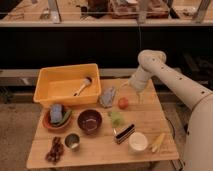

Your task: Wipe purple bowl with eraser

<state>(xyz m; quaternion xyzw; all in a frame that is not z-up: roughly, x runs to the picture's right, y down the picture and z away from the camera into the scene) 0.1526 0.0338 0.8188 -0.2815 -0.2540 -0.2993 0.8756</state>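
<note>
One purple bowl (90,121), one orange bowl (47,124), one eraser (124,133), perhaps two cups (138,142), one gripper (136,97) (above the table (100,151)).

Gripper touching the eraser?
Apart. Camera view shows the gripper over the table's far side, the eraser lying near the front beside the white cup.

Gripper (136,94), spread, is hanging over the table's (150,112) far right. Red fruit (123,103) and green lump (116,118) are standing between fingers and purple bowl (90,121). Bare wood is lying open right of fingers.
</note>
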